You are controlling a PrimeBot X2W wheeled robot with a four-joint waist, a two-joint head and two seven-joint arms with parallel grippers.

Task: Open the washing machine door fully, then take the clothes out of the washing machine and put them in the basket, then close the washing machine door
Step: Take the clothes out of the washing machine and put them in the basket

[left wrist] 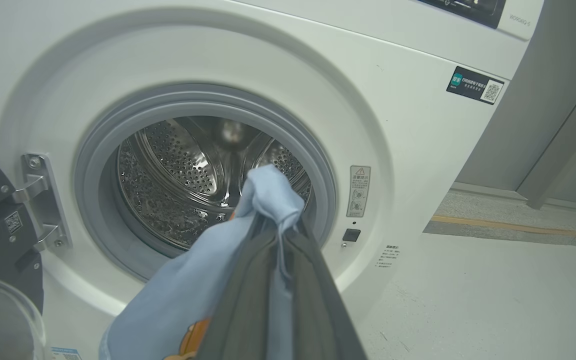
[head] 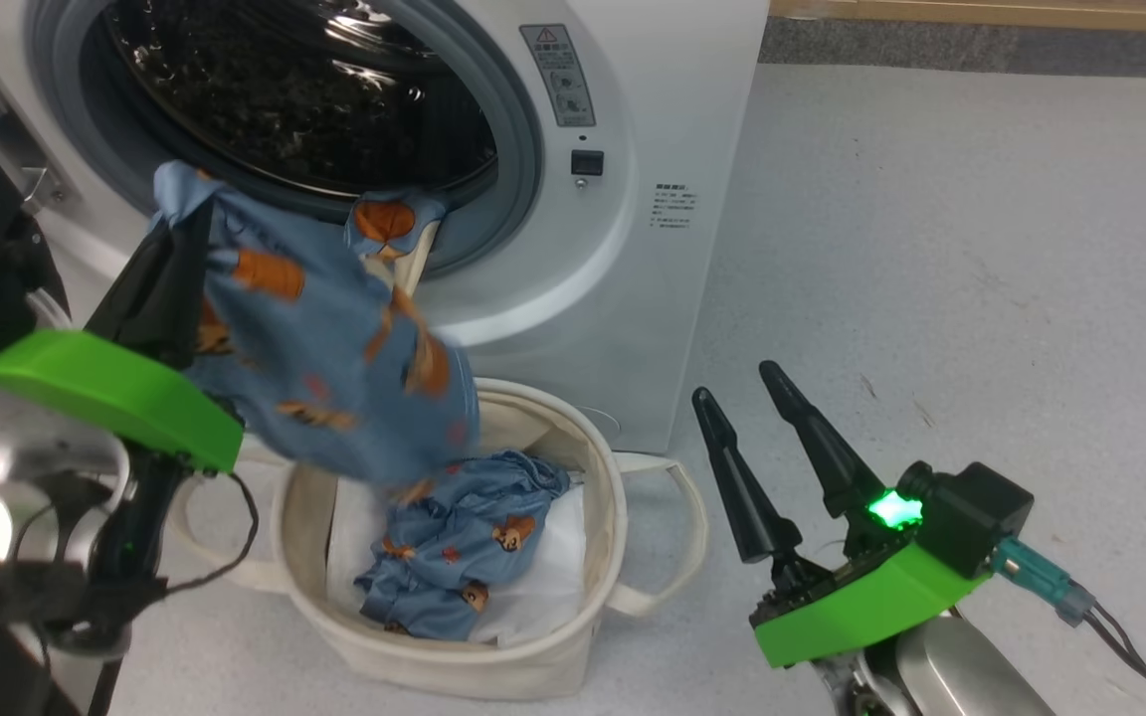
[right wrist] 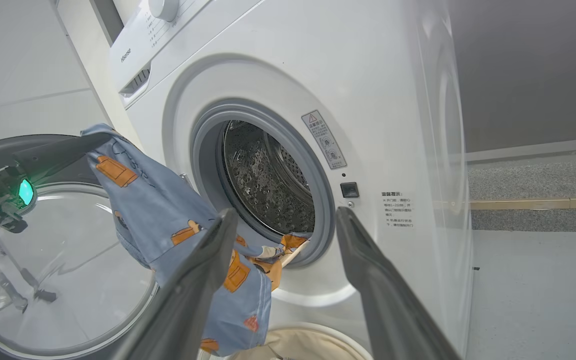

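Head view: my left pincer (head: 187, 214) is clamped on a corner of the light-blue, orange-figured clothes (head: 334, 368). They hang above the round cream canvas basket (head: 573, 636), their far end on the mouth of the white front-loading washing machine (head: 633, 249). More blue cloth lies in the basket. My right pincer (head: 737, 386) stands apart beside the basket.

Left wrist view: my fingers (left wrist: 313, 300) pinch the fabric before the steel drum (left wrist: 178, 170).

Right wrist view: the black-rimmed glass door (right wrist: 43, 280) stands wide open.

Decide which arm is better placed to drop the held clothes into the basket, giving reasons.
Left. The left gripper is shut on the clothes, which hang over the basket; the right gripper is open beside the basket, holding nothing.
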